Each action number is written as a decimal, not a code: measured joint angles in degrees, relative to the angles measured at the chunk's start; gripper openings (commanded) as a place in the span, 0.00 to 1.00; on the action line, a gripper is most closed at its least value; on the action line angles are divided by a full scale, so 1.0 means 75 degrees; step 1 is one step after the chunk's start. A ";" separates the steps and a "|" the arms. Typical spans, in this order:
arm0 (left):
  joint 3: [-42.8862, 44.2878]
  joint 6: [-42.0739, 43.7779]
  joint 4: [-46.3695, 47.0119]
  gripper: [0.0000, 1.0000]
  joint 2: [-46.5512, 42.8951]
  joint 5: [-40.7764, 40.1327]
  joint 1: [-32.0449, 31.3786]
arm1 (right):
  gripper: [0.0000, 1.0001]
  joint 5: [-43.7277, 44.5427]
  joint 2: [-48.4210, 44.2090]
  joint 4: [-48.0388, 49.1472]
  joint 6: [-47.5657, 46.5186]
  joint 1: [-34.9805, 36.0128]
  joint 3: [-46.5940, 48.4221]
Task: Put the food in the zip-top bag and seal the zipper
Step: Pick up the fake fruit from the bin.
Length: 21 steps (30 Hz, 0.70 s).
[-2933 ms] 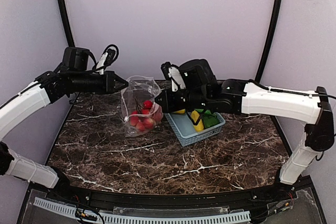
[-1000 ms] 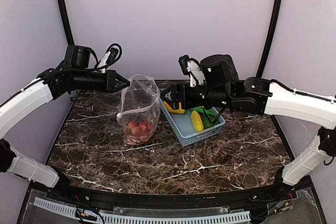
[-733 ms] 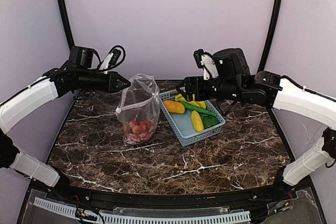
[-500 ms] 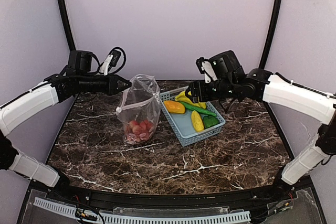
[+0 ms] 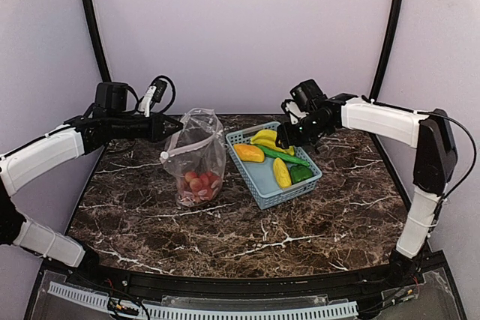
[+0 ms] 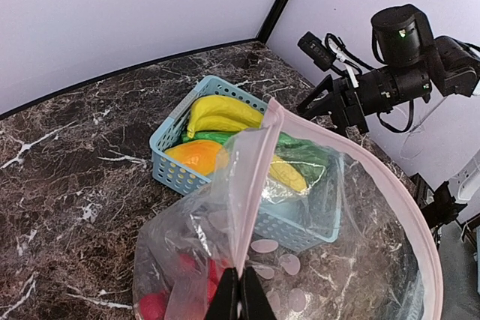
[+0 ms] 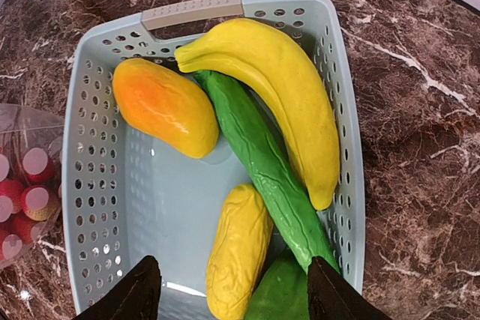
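Clear plastic zip-top bag (image 5: 199,157): stands on the table (image 5: 225,239) left of centre in the top view, with its mouth up and gaping. Small red round fruits (image 5: 196,183) lie at its bottom.
Left hand (image 6: 240,296): clenched on the zipper (image 6: 251,177), pinching the pink strip at the lower middle of the left wrist view and holding the rim up.
Right hand (image 7: 229,282): released, fingers spread with nothing between them. It hangs over the light-blue basket (image 7: 97,73), to the right of the bag.
Food in the basket: banana (image 7: 277,88), orange piece (image 7: 165,106), long green vegetable (image 7: 259,162), yellow ridged piece (image 7: 240,252), and a darker green piece (image 7: 281,294) at the lower edge.
Nearest piece: the yellow ridged piece lies under the gap between the right fingers, apparently not touched; the height above it cannot be told.
Step in hand: likely picking the next piece from the basket.
Doing it well: the right hand should come straight down astride the ridged piece's narrow width. It should avoid the long green vegetable touching its right side, and close firmly on the smooth plastic.
Bag side: the left hand should keep the rim high so the mouth stays wide.
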 measured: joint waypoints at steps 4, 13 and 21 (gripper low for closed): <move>-0.0038 0.0003 -0.0003 0.01 -0.0093 -0.0047 0.0015 | 0.61 -0.0052 0.0592 -0.0015 -0.0090 -0.0245 0.0393; -0.0082 0.0003 0.0000 0.01 -0.0291 -0.0102 0.0041 | 0.58 -0.0102 0.1792 0.0000 -0.0303 -0.0408 0.1565; -0.0087 -0.0032 0.0012 0.01 -0.0323 0.0035 0.0061 | 0.58 0.0082 0.2541 0.0003 -0.0522 -0.0586 0.2326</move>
